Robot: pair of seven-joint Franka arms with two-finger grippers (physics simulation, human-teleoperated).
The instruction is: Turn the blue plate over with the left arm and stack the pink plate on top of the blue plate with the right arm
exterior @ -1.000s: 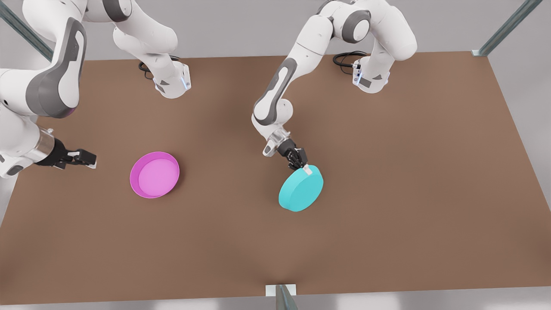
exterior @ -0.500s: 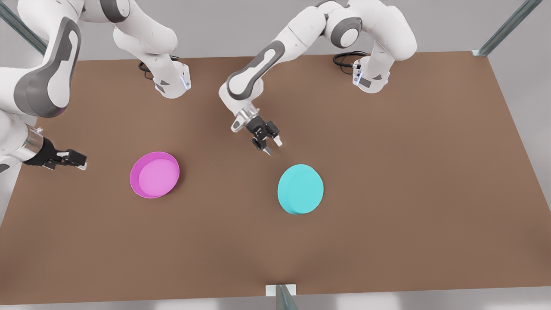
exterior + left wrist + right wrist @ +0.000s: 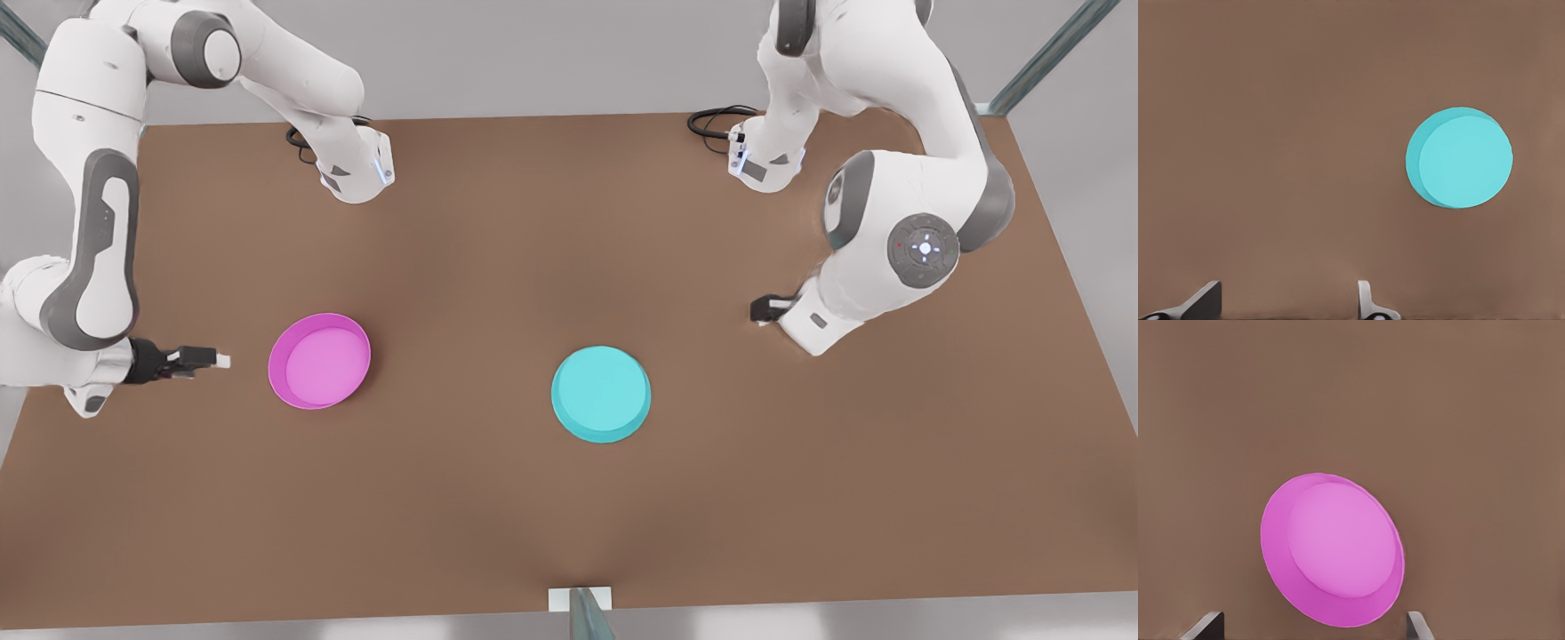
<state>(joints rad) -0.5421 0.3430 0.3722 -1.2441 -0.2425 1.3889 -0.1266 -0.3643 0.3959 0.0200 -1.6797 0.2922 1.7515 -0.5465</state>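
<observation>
We see 2 plates lying flat on a brown bench [image 3: 800,498], well apart from one another. The blue plate [image 3: 601,395] sits near the middle of the bench, toward the front view's right of the pink one. It rests upside down: its flat turquoise base faces up, and a slightly darker rim flares out around the lower edge where it meets the bench. In the left wrist view the blue plate [image 3: 1459,158] reads as a plain cyan disc with a darker crescent of wall along one side.

The pink plate [image 3: 319,360] lies toward the front view's left, right way up. We make out a magenta rim and wall ringing a lighter pink inside. The right wrist view shows the pink plate [image 3: 1332,549] the same way, its pale floor set inside a deeper magenta band.

The right gripper [image 3: 210,359] hangs low at the front view's left edge, pointing at the pink plate and stopping just beside it without touching. In its wrist view the right gripper [image 3: 1315,625] has its 2 fingers spread wide, with nothing between them.

The left gripper [image 3: 766,308] is at the front view's right, tucked under its bulky white wrist and well apart from the blue plate. In its wrist view the left gripper [image 3: 1286,301] also has its fingers parted and holds nothing.
</observation>
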